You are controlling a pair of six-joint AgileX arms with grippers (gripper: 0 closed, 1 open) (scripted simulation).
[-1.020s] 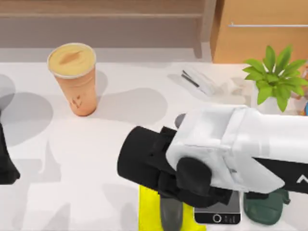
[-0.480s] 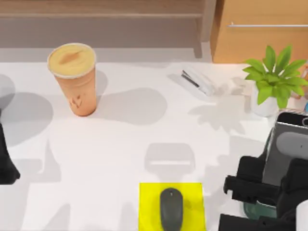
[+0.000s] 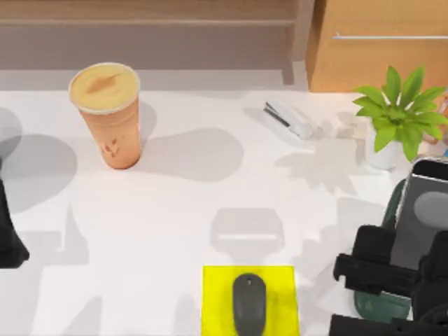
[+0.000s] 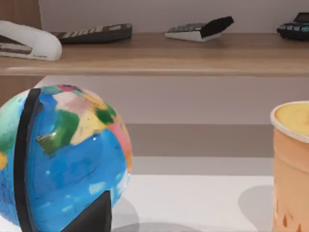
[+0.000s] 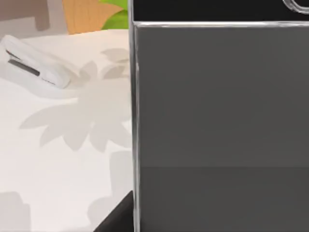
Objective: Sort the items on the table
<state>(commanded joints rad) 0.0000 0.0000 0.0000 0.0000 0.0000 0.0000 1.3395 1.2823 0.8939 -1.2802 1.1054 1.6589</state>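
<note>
Seen from above, the white table (image 3: 175, 224) carried the orange-tan drink cup (image 3: 107, 115) upright at the far left, filled to the rim with pale foam and standing well apart from everything else. The dark grey mouse (image 3: 249, 304) lay on a yellow mat (image 3: 280, 294) at the near edge, around the middle. A white stapler (image 3: 289, 117) rested toward the back, with a potted plant (image 3: 397, 115) to its right. At the right edge the right gripper (image 3: 402, 269) was clamped on the smartphone (image 3: 423, 220), which stood above the table over a dark green tray (image 3: 374, 306); whether the phone touched the tray could not be told. A dark part of the left arm (image 3: 8, 234) sat at the left edge, parked.

The left wrist view showed a painted globe (image 4: 63, 159) close up on the tabletop and the cup's foamy rim beside it, apart from it. A wooden shelf (image 4: 159, 58) behind held a second stapler (image 4: 29, 41) and three calculators (image 4: 198, 28). How the left gripper's fingers stood could not be told.

In the right wrist view the phone's grey screen was very close, its silver edge running straight down. The stapler lay on the table beyond it, among leaf shadows (image 5: 82, 121).
</note>
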